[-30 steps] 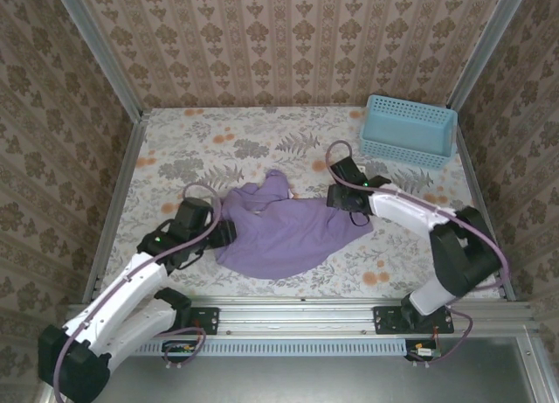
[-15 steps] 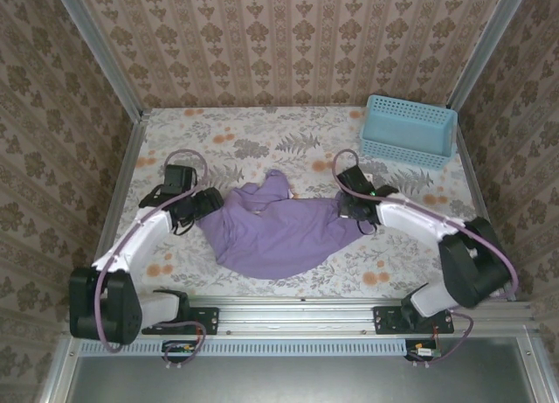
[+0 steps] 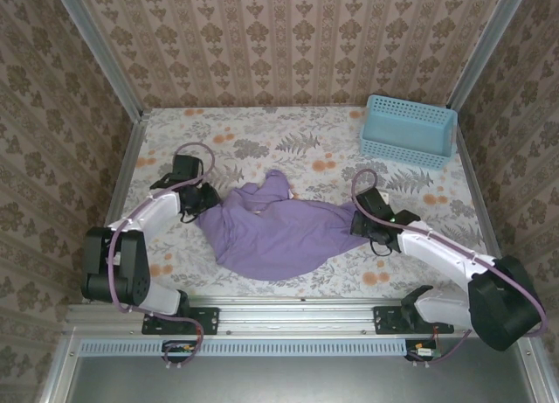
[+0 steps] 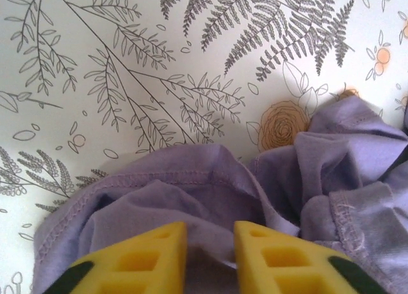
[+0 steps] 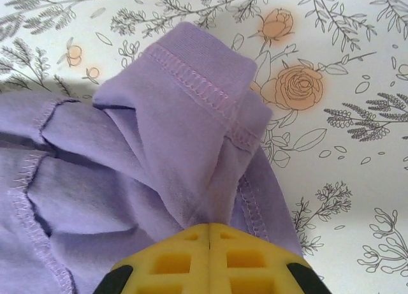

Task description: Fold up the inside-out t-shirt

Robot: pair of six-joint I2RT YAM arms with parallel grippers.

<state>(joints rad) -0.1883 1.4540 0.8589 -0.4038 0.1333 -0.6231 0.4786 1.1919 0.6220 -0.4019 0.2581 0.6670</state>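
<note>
One pinch is held on the inside-out t-shirt (image 3: 279,237): left gripper (image 4: 210,233) still closing, right gripper (image 5: 210,229) clamped tight. Cloth between them lies much as before; spreading not yet begun.

The left arm (image 3: 144,218) lay low and bent, reaching inward; the left tool (image 4: 210,235) was closing on the inside-out t-shirt (image 4: 191,189) with its yellow fingers (image 4: 146,256), a gap still between them; the right arm (image 3: 441,250) stretched low, inward; the right tool (image 5: 210,230) was squeezed tight on the same cloth.
</note>
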